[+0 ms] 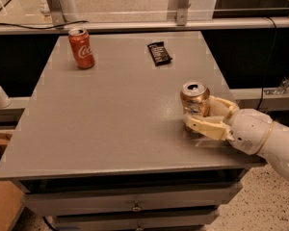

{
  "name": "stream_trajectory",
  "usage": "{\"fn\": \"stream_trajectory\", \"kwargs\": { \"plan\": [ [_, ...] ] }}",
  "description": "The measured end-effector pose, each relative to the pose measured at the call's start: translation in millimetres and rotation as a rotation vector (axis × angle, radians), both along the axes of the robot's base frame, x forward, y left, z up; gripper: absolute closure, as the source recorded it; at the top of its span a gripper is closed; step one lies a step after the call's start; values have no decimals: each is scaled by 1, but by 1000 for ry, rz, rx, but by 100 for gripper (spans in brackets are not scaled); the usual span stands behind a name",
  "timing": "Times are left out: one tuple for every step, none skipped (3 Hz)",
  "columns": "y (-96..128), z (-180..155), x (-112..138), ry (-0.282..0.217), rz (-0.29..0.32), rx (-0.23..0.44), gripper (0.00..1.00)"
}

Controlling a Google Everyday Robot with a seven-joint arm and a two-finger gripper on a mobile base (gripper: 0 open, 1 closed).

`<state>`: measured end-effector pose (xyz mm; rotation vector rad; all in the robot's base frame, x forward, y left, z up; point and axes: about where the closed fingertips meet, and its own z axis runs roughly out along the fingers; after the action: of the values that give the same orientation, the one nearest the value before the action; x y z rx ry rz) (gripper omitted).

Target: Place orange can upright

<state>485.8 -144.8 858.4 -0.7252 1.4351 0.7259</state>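
The orange can (194, 99), golden and dented with a silver top, stands upright on the grey table (115, 114) near its right edge. My gripper (198, 114) reaches in from the right and is opening around the can's lower part. One cream finger (205, 126) lies across the can's front and the other passes behind it. The can's base rests on or just at the tabletop.
A red Coca-Cola can (81, 48) stands upright at the table's far left. A dark snack bar (159, 53) lies at the far middle. A railing and posts run behind the table. Drawers sit under the front edge.
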Motion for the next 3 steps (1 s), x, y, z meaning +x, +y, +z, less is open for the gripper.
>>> {"fn": "stream_trajectory", "kwargs": {
  "plan": [
    [0,0,0,0,0,0,58],
    [0,0,0,0,0,0,35],
    [-12,-8,-13,49,-23,-32,11]
  ]
}}
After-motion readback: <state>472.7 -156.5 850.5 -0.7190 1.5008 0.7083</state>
